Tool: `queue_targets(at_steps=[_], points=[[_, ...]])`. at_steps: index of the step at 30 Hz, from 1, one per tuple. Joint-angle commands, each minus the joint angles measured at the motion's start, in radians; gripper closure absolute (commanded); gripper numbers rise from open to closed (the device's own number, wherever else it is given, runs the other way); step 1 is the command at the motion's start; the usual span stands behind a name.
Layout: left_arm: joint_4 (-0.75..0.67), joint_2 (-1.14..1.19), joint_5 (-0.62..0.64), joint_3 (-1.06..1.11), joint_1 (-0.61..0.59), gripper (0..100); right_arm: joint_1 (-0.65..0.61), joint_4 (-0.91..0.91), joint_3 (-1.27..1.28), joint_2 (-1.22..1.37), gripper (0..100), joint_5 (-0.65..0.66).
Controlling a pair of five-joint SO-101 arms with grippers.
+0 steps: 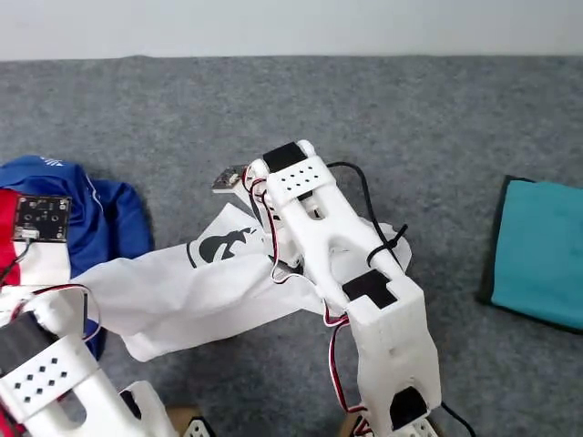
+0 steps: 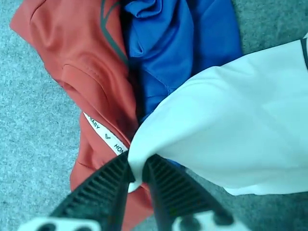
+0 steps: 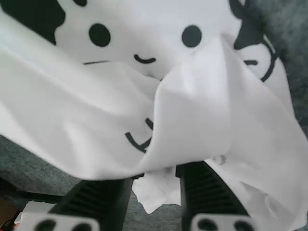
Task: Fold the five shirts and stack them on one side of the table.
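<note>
A white shirt (image 1: 209, 291) with black cartoon print lies crumpled mid-table, stretched between both arms. In the left wrist view my left gripper (image 2: 137, 166) is shut on one edge of the white shirt (image 2: 231, 120), above a red shirt (image 2: 82, 62) and a blue shirt (image 2: 178, 43). In the right wrist view my right gripper (image 3: 155, 175) is part open around a bunched fold of the white shirt (image 3: 202, 96). The blue shirt (image 1: 109, 209) sits in a heap at the table's left. The right arm (image 1: 364, 273) covers part of the white shirt.
A folded teal shirt (image 1: 547, 250) lies at the right edge on a dark layer. Grey carpet-like table surface (image 1: 410, 118) is bare across the back. The left arm (image 1: 46, 373) fills the near left corner.
</note>
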Motion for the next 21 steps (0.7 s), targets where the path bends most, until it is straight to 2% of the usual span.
queue_targets(at_steps=[1,7,11,16,21], points=[[-0.021,-0.008,0.005,-0.004,0.002,100,-0.005,0.042,-0.048,-0.016,91.1,-0.003],[-0.023,-0.005,0.003,-0.004,0.002,100,-0.007,0.044,-0.048,-0.016,98.3,0.017],[-0.023,-0.005,0.003,-0.007,0.002,100,-0.001,0.044,-0.048,-0.07,98.7,0.025],[-0.018,-0.009,0.003,-0.053,0.002,99,0.001,0.044,-0.048,-0.257,98.7,0.026],[-0.015,-0.009,0.009,-0.208,0.002,99,0.031,0.044,-0.048,-0.509,98.8,0.026]])
